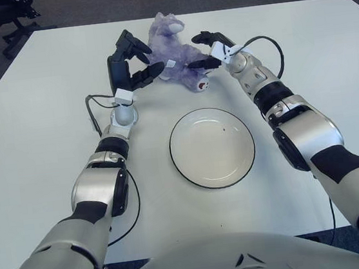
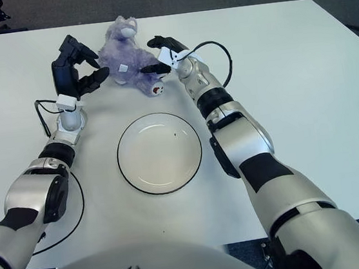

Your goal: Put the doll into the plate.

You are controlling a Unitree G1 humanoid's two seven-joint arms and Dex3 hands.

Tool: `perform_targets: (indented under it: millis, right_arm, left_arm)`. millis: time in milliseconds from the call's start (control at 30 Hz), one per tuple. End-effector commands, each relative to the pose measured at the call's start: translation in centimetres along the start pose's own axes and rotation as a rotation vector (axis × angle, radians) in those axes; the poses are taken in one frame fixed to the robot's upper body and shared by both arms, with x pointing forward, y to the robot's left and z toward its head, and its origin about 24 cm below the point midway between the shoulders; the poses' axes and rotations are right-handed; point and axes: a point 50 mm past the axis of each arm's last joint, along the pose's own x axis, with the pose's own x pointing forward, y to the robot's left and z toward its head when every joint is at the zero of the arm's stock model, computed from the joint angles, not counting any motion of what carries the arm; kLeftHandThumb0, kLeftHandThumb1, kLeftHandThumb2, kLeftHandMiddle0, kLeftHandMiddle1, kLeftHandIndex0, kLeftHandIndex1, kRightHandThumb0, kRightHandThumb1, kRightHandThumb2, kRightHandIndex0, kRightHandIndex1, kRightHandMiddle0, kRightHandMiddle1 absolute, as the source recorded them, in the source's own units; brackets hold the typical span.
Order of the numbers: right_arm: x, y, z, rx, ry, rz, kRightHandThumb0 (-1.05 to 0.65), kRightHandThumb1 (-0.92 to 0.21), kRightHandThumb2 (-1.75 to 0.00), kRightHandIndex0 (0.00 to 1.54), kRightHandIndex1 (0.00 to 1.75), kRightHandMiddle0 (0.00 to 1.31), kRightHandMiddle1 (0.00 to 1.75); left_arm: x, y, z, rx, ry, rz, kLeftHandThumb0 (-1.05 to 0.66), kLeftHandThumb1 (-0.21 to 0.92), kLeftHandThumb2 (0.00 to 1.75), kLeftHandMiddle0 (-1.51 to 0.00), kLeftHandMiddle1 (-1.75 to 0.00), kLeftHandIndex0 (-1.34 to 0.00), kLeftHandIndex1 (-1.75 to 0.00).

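Note:
A purple plush doll (image 1: 175,54) lies on the white table's far middle, beyond an empty white plate (image 1: 212,147) with a dark rim. My left hand (image 1: 130,63) stands on the doll's left side with its fingers spread, one fingertip reaching the doll's flank. On the doll's right side my right hand (image 1: 208,48) has its fingers spread, the tips touching or very near the plush. Neither hand has closed on the doll.
The white table (image 1: 31,145) stretches wide on both sides of the plate. A thin black cable (image 1: 93,115) loops beside my left forearm. Dark floor and an office chair base (image 1: 4,18) lie past the table's far left edge.

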Motion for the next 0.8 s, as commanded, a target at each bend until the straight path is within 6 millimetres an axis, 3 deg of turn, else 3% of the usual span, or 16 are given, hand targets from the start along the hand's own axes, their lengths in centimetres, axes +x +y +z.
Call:
perform_targets:
  millis: [0, 400, 567, 767]
  right_arm:
    - [0.2, -0.5, 0.4, -0.091, 0.000, -0.018, -0.83, -0.92, -0.14, 0.59, 0.05, 0.43, 0.19]
    - [0.4, 0.2, 0.9, -0.176, -0.005, -0.019, -0.83, -0.92, -0.20, 0.62, 0.04, 0.47, 0.18]
    - [0.4, 0.7, 1.1, -0.185, -0.008, -0.013, -0.80, -0.92, -0.19, 0.69, 0.06, 0.57, 0.24]
    - [0.4, 1.0, 1.2, -0.205, -0.013, -0.003, -0.77, -0.92, -0.18, 0.77, 0.13, 0.51, 0.59]
  left_arm:
    - [-0.2, 0.3, -0.1, 0.013, 0.000, 0.002, 0.05, 0.92, 0.07, -0.78, -1.75, -0.60, -1.75]
    - [-0.2, 0.3, -0.1, 0.015, -0.003, 0.000, 0.05, 0.92, 0.07, -0.78, -1.75, -0.60, -1.75]
    - [-0.2, 0.2, 0.0, 0.015, -0.002, 0.000, 0.05, 0.92, 0.07, -0.78, -1.75, -0.60, -1.75]
    - [-0.2, 0.1, -0.1, 0.013, 0.000, 0.001, 0.05, 0.92, 0.07, -0.78, -1.75, -0.60, -1.75]
